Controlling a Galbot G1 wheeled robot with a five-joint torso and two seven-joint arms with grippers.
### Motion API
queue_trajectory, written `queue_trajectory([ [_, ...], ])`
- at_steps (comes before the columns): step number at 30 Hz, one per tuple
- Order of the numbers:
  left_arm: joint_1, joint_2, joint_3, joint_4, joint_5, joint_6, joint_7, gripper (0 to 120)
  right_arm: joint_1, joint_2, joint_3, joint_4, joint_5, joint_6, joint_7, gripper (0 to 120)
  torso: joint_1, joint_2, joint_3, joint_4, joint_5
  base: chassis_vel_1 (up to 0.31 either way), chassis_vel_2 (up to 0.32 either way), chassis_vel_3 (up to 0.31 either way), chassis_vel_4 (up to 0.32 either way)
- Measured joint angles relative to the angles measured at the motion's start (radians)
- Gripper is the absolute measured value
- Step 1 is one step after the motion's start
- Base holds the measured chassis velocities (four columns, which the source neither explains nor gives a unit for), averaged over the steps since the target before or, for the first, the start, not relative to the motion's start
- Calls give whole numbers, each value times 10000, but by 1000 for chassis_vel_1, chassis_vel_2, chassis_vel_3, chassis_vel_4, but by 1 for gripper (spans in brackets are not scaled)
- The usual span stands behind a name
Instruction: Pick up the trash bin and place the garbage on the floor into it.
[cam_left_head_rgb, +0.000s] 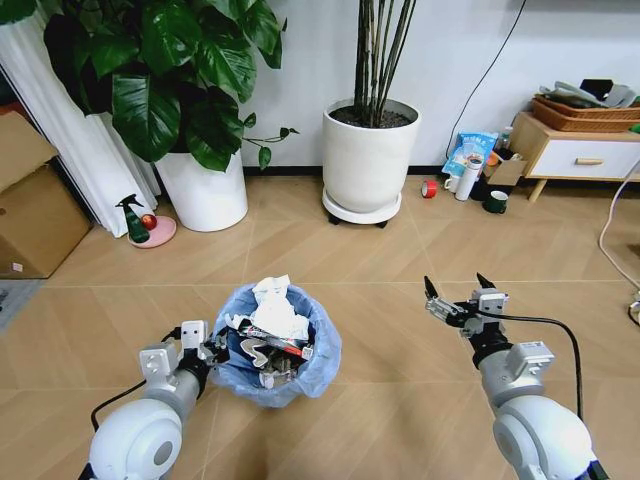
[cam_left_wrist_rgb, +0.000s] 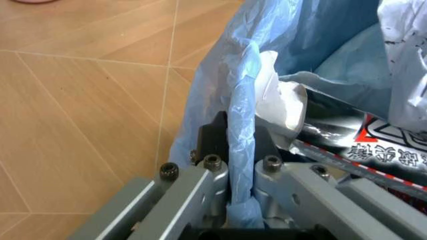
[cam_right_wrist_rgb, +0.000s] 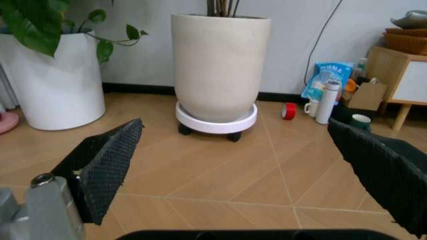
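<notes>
The trash bin (cam_left_head_rgb: 280, 345), lined with a crinkly light-blue bag, sits low at my front left and holds garbage (cam_left_head_rgb: 277, 318): crumpled white tissue on top, a red and silvery wrapper beneath. My left gripper (cam_left_head_rgb: 213, 348) is shut on the bin's left rim; the left wrist view shows its fingers (cam_left_wrist_rgb: 213, 172) pinching the blue bag-covered rim (cam_left_wrist_rgb: 241, 150), with a silvery wrapper (cam_left_wrist_rgb: 347, 135) just inside. My right gripper (cam_left_head_rgb: 458, 292) hangs open to the right of the bin, over bare floor (cam_left_head_rgb: 390, 330). Its two black pads (cam_right_wrist_rgb: 110, 162) stand wide apart with nothing between them.
Two big white plant pots (cam_left_head_rgb: 205, 190) (cam_left_head_rgb: 368, 155) stand at the back, one on a wheeled base. A spray bottle on a pink dish (cam_left_head_rgb: 138, 222) and a cardboard box (cam_left_head_rgb: 35, 215) lie left. Bottles, mugs and red tape (cam_left_head_rgb: 428, 188) cluster by a cabinet (cam_left_head_rgb: 580, 150) at the right.
</notes>
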Motion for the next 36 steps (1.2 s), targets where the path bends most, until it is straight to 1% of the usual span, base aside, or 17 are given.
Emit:
queue_trajectory([
  [15, 73, -6, -79, -66, 46, -17, 55, 0, -60, -4, -23, 35, 110, 17, 21, 100, 1, -1, 0, 1, -4, 86, 85, -80, -91],
  [19, 90, -23, -77, -68, 46, -26, 67, 0, -92, -8, -47, 25, 176, -9, 20, 100, 0, 0, 0, -1, 3, 0, 0, 0, 0],
  [30, 85, -29, -113, -76, 29, -41, 86, 0, -151, -40, -33, 9, 179, -52, 18, 100, 0, 0, 0, 0, -2, -10, -6, 4, 4],
  [36, 113, -39, -151, -76, 28, -66, 112, 0, -153, -56, 5, -16, 177, -52, 18, 100, 0, 0, 0, 0, 0, 46, -51, -63, 43],
])
